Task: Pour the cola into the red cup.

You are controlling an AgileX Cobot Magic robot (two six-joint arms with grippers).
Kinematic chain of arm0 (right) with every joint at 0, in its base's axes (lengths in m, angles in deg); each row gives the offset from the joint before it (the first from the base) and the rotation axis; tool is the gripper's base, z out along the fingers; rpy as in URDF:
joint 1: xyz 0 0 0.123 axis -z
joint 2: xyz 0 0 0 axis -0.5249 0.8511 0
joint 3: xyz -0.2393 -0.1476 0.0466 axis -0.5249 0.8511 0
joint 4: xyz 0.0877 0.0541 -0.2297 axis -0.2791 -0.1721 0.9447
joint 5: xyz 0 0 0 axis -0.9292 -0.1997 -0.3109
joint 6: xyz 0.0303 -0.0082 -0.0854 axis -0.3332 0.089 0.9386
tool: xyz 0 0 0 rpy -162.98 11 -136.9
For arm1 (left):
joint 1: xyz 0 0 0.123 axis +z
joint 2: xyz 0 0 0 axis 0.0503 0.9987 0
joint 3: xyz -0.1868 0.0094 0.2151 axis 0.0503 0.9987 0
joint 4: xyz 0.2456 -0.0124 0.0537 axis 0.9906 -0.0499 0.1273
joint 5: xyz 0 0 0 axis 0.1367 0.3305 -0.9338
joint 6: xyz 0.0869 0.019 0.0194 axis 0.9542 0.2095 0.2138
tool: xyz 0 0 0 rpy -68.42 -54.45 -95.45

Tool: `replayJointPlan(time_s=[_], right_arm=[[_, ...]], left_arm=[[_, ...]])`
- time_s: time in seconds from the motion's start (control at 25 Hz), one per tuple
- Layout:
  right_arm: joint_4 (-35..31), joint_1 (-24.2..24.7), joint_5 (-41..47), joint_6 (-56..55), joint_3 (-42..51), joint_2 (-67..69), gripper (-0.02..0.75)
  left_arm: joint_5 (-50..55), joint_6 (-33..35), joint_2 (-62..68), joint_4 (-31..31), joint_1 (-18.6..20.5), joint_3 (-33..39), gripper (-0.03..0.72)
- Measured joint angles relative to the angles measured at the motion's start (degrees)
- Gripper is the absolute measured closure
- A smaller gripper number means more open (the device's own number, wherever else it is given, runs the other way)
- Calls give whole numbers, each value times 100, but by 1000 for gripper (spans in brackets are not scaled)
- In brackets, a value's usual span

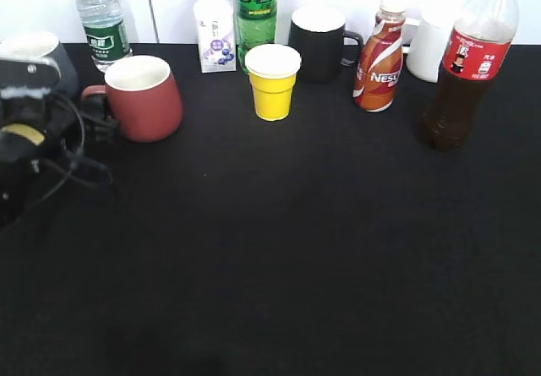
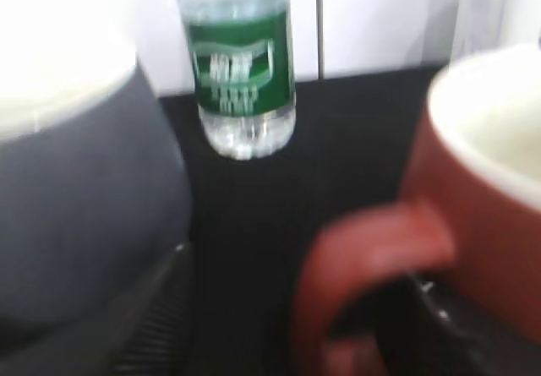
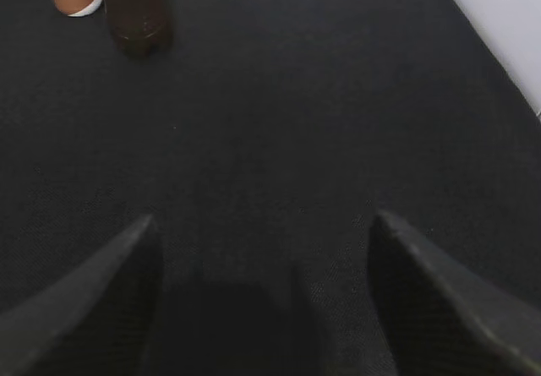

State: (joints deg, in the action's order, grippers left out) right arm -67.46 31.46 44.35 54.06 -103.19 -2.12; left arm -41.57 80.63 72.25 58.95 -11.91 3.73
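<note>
The cola (image 1: 469, 63), a tall bottle with a red label and yellow cap, stands at the back right; its dark base shows in the right wrist view (image 3: 139, 21). The red cup (image 1: 148, 97) stands upright at the back left, handle facing left. My left gripper (image 1: 100, 124) is open at that handle. In the left wrist view its fingers (image 2: 296, 296) straddle the blurred handle of the red cup (image 2: 499, 224), the right finger in the handle's loop. My right gripper (image 3: 262, 249) is open and empty above bare black cloth, well short of the cola; it is out of the exterior view.
A grey mug (image 1: 34, 51) (image 2: 76, 182) is close on the left of my left gripper. Along the back stand a water bottle (image 1: 103, 25) (image 2: 241, 63), milk carton (image 1: 215, 36), green soda bottle (image 1: 256, 13), yellow paper cup (image 1: 273, 82), black mug (image 1: 319, 42), Nescafe bottle (image 1: 379, 55) and white mug (image 1: 427, 46).
</note>
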Motion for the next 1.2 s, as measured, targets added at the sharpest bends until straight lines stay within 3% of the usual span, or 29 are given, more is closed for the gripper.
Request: replayJointPlan(time_s=[0.12,0.28,0.4,0.6,0.72,0.88,1.08,1.12,1.2], right_arm=[[0,0,0,0,0,0,164],[0,0,0,0,0,0,164],[0,0,0,0,0,0,164],[0,0,0,0,0,0,164],[0,0,0,0,0,0,164],[0,0,0,0,0,0,164],[-213,0,-13,0,-10,28,164],[-283,0,-218,0,-86,234,164],[-338,0,-1600,0,-270,971,164]], left_arm=[[16,0,388,750,231,-400,314],[-37,8,556,952,231,-656,614],[-39,26,328,1061,231,-495,617],[-161,-351,-1701,1902,-57,758,621],[112,-814,-2672,2718,-233,1134,621],[389,-1721,-2945,4177,-253,1150,621],[383,-1785,-2945,4243,-253,1150,621],[383,-1785,-2945,4243,-253,1150,621],[383,-1791,-2945,4256,-253,1150,621]])
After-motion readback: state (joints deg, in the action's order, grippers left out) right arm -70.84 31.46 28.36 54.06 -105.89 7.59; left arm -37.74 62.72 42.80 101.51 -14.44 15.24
